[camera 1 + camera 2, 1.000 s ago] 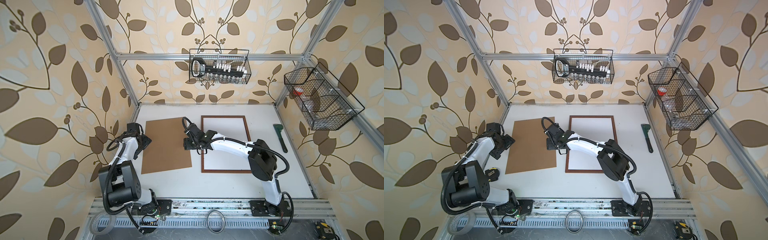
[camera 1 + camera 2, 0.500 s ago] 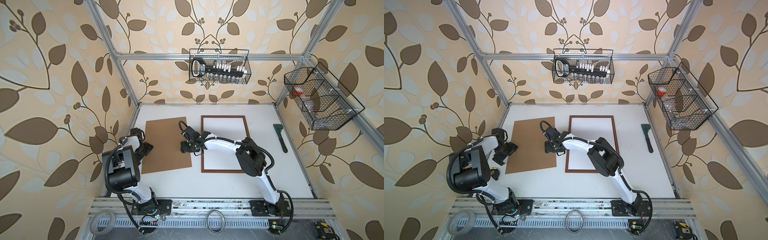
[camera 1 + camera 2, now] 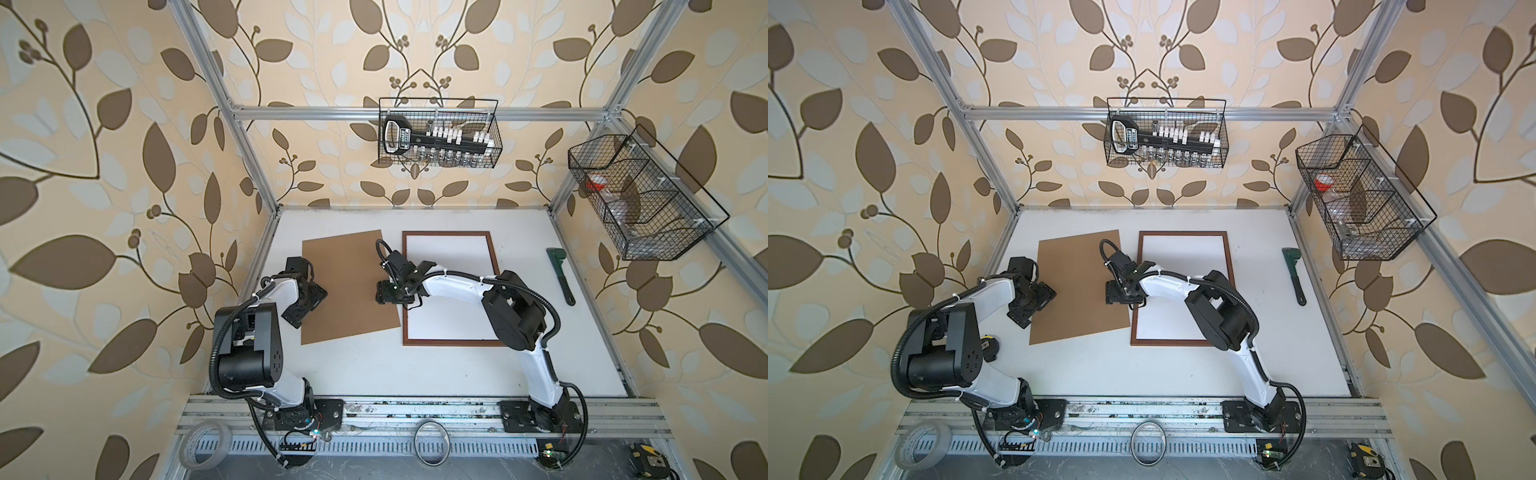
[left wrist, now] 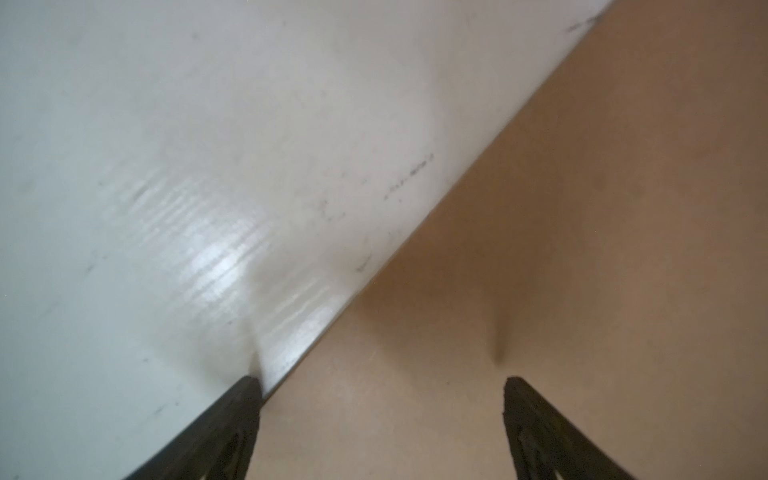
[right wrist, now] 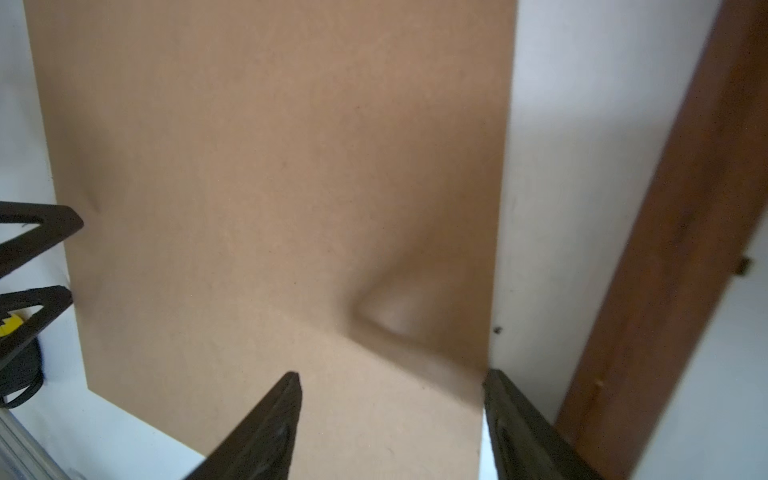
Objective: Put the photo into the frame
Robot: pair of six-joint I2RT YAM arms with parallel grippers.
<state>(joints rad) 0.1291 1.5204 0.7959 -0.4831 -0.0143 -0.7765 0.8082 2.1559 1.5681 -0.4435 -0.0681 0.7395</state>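
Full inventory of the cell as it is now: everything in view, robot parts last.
backing board: 1, brown, flat on table, left of frame
frame: 1, reddish-brown, flat on table, centre-right
white sheet: 1, white, inside frame
photo: 0 recognisable, no printed side in view
wrench: 1, dark green, on table, right of frame
back basket: 1, black wire, back wall
tool set: 1, black-white, in back basket
side basket: 1, black wire, right wall
tape roll: 1, pale, front left
tape measures: 2, yellow-black, one front right, one on table by left arm
table: 1, white
left end effector: open, straddling board's left edge
right end effector: open, over board's right edge
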